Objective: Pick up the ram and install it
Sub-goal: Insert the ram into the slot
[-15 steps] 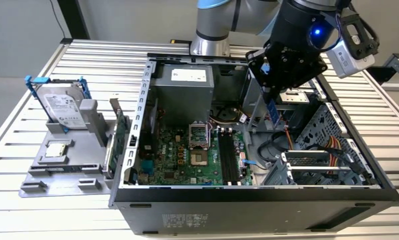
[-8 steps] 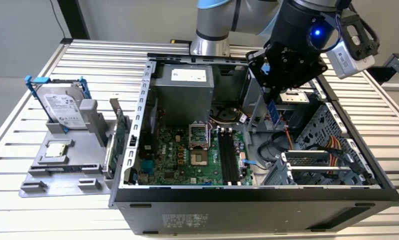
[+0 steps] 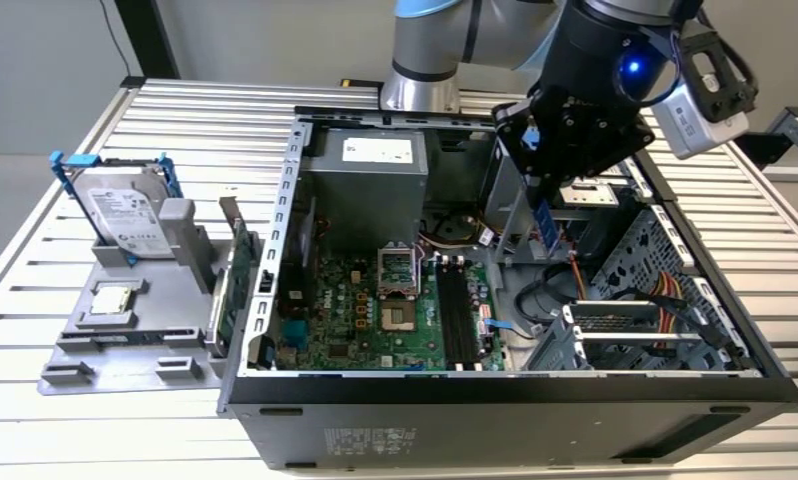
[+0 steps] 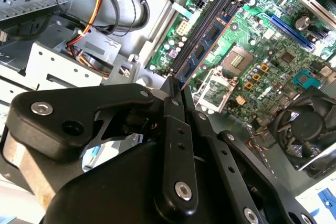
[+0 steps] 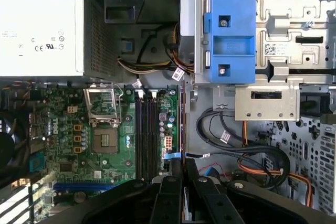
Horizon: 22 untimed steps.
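Observation:
My gripper (image 3: 543, 195) hangs over the open computer case (image 3: 506, 385), shut on the ram (image 3: 547, 228), a narrow blue-green stick that points down from the fingers. The stick is in the air above the case's inner right side, to the exterior view's right of the black memory slots (image 3: 459, 312) on the motherboard (image 3: 359, 310). In the second wrist view the ram (image 4: 203, 48) reaches out from the fingertips (image 4: 173, 88) over the slots (image 4: 223, 6). The first wrist view has the ram (image 5: 182, 129) edge-on, just beside the slots (image 5: 147, 129).
A grey power supply (image 3: 366, 165) fills the case's back. Orange and black cables (image 3: 639, 295) and a drive cage (image 3: 666, 250) crowd the right side. A blue bracket (image 5: 231, 35) sits ahead. Outside stand a hard drive in a blue frame (image 3: 126, 215) and a green card (image 3: 239, 270).

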Each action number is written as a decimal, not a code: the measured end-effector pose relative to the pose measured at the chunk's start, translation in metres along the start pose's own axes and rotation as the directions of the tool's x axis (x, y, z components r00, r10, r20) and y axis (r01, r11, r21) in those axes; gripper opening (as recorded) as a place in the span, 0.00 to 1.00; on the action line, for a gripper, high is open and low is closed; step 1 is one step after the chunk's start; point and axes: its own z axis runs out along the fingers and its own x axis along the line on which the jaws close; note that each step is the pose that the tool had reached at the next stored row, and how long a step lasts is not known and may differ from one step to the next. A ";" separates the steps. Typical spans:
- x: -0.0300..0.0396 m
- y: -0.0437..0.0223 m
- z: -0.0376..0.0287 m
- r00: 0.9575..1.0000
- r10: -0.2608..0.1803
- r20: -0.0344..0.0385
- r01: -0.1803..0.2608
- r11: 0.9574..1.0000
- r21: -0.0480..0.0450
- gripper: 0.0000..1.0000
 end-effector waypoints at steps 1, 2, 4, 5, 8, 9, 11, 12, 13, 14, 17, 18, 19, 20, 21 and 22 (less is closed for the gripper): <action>0.0000 0.0000 0.0002 1.000 0.000 0.000 0.000 1.000 0.000 0.00; 0.0000 0.0000 0.0003 1.000 0.000 0.000 0.000 1.000 0.000 0.00; 0.0000 0.0000 0.0007 1.000 0.000 0.000 0.000 1.000 0.000 0.00; 0.0000 0.0000 0.0009 1.000 0.000 0.000 0.000 1.000 0.000 0.00; 0.0000 0.0000 0.0013 1.000 0.000 0.000 0.000 1.000 0.000 0.00; 0.0000 0.0000 0.0015 1.000 0.000 0.000 0.000 1.000 0.000 0.00; 0.0000 -0.0001 0.0023 1.000 0.000 0.000 0.000 1.000 0.000 0.00; 0.0000 -0.0001 0.0025 1.000 0.000 0.000 0.000 1.000 0.000 0.00; 0.0000 -0.0001 0.0033 1.000 0.000 0.000 0.000 1.000 0.000 0.00; 0.0000 -0.0001 0.0045 1.000 0.000 0.000 0.000 1.000 0.000 0.00; 0.0000 -0.0001 0.0050 1.000 0.000 0.000 0.000 1.000 0.001 0.00; 0.0000 -0.0001 0.0053 1.000 0.000 0.000 0.000 1.000 0.001 0.00; 0.0000 -0.0001 0.0056 1.000 0.000 0.000 0.000 1.000 0.001 0.00; 0.0000 -0.0001 0.0060 1.000 0.000 0.000 0.000 1.000 0.001 0.00; 0.0000 -0.0002 0.0066 1.000 0.000 0.000 0.000 1.000 0.001 0.00; -0.0001 -0.0002 0.0071 1.000 0.000 0.000 0.000 1.000 0.001 0.00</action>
